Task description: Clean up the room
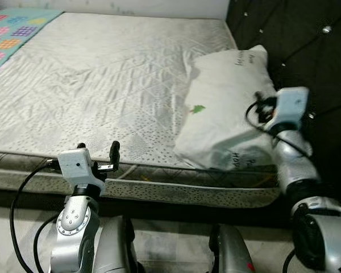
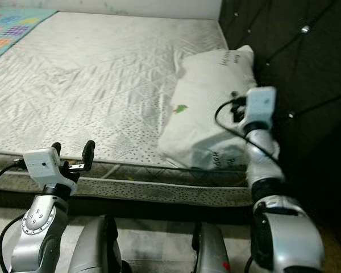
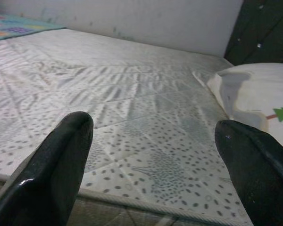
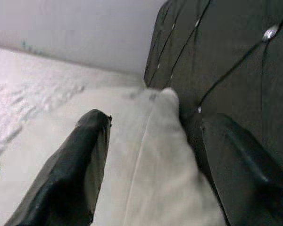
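Observation:
A white pillow (image 1: 224,108) with a small green tree print lies at the right end of the bare mattress (image 1: 102,74), against the dark tufted headboard (image 1: 307,45). My right gripper (image 4: 153,127) is at the pillow's headboard side, open, with the pillow's edge (image 4: 151,155) between its two fingers (image 4: 70,169). My left gripper (image 1: 98,149) hovers open at the mattress's front edge with nothing in it. In the left wrist view the pillow (image 3: 254,94) lies off to one side of the left fingers (image 3: 61,155).
A colourful patterned quilt (image 1: 11,28) lies at the far left corner of the bed. A pale wall runs behind the bed. The mattress's piped front edge (image 1: 159,187) is just ahead of my body, with floor below it.

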Robot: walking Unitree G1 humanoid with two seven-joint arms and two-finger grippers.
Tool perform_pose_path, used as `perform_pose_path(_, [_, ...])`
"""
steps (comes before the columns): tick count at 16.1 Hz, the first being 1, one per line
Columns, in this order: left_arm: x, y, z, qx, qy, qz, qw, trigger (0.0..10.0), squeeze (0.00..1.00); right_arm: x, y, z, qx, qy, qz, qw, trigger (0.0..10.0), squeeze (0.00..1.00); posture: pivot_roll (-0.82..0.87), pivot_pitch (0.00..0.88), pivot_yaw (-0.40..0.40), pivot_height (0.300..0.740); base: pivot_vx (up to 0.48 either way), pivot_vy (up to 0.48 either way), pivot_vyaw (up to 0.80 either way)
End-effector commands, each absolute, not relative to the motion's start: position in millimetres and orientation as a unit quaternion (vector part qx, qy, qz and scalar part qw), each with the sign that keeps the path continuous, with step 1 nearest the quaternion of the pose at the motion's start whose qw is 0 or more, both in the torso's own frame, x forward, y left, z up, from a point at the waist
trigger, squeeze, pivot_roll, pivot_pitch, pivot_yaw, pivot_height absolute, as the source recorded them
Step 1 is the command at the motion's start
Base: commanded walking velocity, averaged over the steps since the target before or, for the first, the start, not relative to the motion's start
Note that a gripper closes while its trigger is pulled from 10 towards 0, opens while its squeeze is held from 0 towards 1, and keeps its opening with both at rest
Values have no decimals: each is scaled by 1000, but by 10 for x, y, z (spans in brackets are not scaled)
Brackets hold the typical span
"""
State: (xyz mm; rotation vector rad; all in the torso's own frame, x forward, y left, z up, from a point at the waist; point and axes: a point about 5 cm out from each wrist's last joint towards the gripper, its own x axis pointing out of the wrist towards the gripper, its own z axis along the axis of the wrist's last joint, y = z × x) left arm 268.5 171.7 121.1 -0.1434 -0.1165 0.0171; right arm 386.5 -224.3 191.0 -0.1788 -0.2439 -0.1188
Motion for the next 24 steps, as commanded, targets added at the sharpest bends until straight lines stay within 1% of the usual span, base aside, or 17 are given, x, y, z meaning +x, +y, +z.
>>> perform_pose_path(1, [2691, 1729, 1183, -65, -50, 14, 997, 10000, 1000, 3877, -2241, 1954, -76, -128, -65, 987, 10000, 1000, 42, 47, -15, 543, 0, 0, 0])
perform_pose_path(3, [2683, 1739, 1183, -63, -48, 18, 997, 10000, 1000, 3905, -2114, 1962, -54, -133, -56, 988, 10000, 1000, 43, 53, -14, 543, 0, 0, 0])
perform_pose_path(5, [2657, 1739, 1192, -58, -47, 24, 997, 10000, 1000, 3933, -1909, 1871, -47, -115, -35, 992, 10000, 1000, 71, 70, -20, 543, 0, 0, 0])
perform_pose_path(7, [2616, 1755, 1199, -55, -47, 30, 997, 10000, 1000, 3951, -1794, 1705, -51, -59, -30, 996, 10000, 1000, 90, 81, -25, 543, 0, 0, 0])
perform_pose_path(8, [2570, 1795, 1176, -55, -40, 38, 997, 10000, 1000, 3964, -1695, 1557, -47, 2, -33, 998, 10000, 1000, 91, 85, -25, 543, 0, 0, 0])
perform_pose_path(11, [2563, 1772, 1169, -54, -34, 38, 997, 10000, 1000, 3997, -1509, 1495, -34, 57, -37, 997, 10000, 1000, 97, 96, -30, 543, 0, 0, 0])
perform_pose_path(13, [2560, 1757, 1178, -53, -33, 38, 997, 10000, 1000, 4014, -1439, 1511, -36, 67, -40, 996, 10000, 1000, 100, 101, -34, 543, 0, 0, 0])
perform_pose_path(14, [2550, 1761, 1168, -50, -28, 43, 997, 10000, 1000, 4012, -1388, 1480, -30, 88, -46, 995, 10000, 824, 103, 105, -38, 543, 0, 0, 0])
perform_pose_path(15, [2547, 1766, 1164, -49, -26, 46, 997, 10000, 1000, 4003, -1377, 1447, -25, 101, -49, 993, 10000, 824, 103, 105, -38, 543, 0, 0, 0])
perform_pose_path(16, [2546, 1767, 1161, -49, -25, 48, 997, 10000, 1000, 3986, -1354, 1392, -14, 119, -48, 992, 10000, 235, 105, 107, -43, 543, 0, 0, 0])
perform_pose_path(17, [2544, 1767, 1155, -47, -21, 51, 997, 10000, 0, 3898, -1292, 1168, -2, 182, -40, 983, 10000, 0, 107, 108, -50, 543, 0, 0, 0])
perform_pose_path(18, [2543, 1767, 1154, -47, -20, 53, 997, 10000, 0, 3847, -1252, 1061, 8, 207, -31, 978, 10000, 0, 107, 108, -50, 543, 0, 0, 0])
perform_pose_path(20, [2551, 1764, 1152, -47, -19, 56, 997, 10000, 0, 3808, -1235, 986, -1, 216, -26, 976, 10000, 0, 105, 106, -58, 543, 0, 0, 0])
perform_pose_path(24, [2595, 1751, 1149, -46, -18, 57, 997, 10000, 0, 3855, -1266, 1080, 31, 194, -40, 980, 10000, 0, 97, 88, -60, 543, 0, 0, 0])
